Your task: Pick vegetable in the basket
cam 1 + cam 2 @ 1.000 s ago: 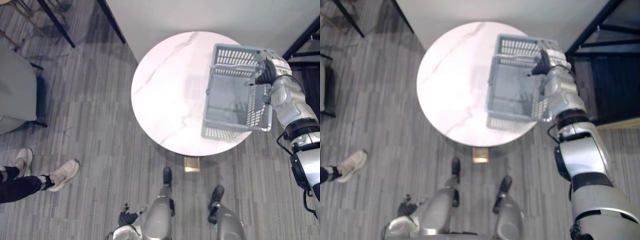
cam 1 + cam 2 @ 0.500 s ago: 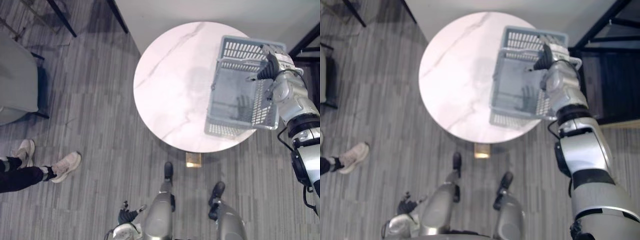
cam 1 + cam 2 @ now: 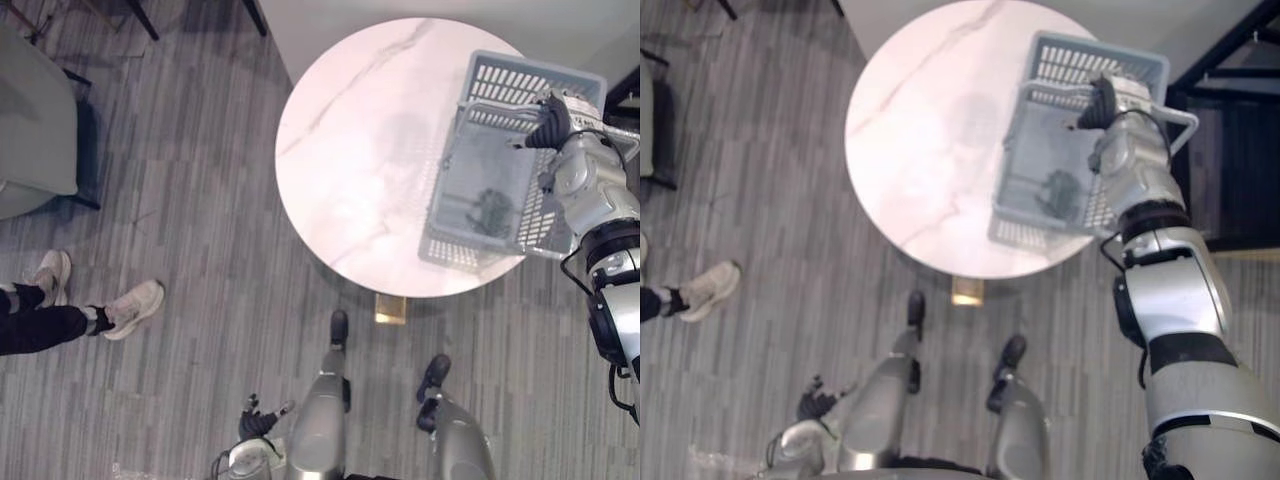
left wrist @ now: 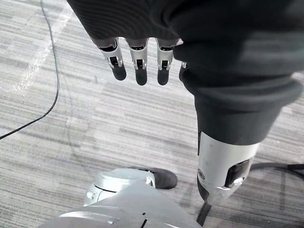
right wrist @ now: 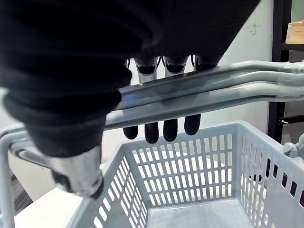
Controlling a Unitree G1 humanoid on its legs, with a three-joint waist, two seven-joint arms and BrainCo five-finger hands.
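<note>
1. You find the basket (image 3: 525, 78) on the right side of the round marble table (image 3: 360, 150). Its near right corner reaches out past the table's edge. The basket rests on the top.
2. Its long axis runs from near to far, with the far end leaning toward the robot's right. The open top faces up.
3. It is grey plastic and rectangular, with slotted walls and a plain floor. Two grey handles (image 5: 199, 92) are swung up and lie together above the middle.
4. The right hand (image 3: 553, 122) is over the basket's far right part. In the wrist view you see its fingers curled over both handles, the dark tips hooked down past the bars.
5. A dark patch lies on the basket floor, toward the near right. It is the right hand's shadow, not a vegetable.
6. The left hand (image 4: 138, 66) hangs low over the grey striped floor (image 3: 200, 250). Its fingers are straight, slightly apart, and hold nothing.
7. A person (image 3: 100, 320) in light shoes stands on the floor, well left of the table.
</note>
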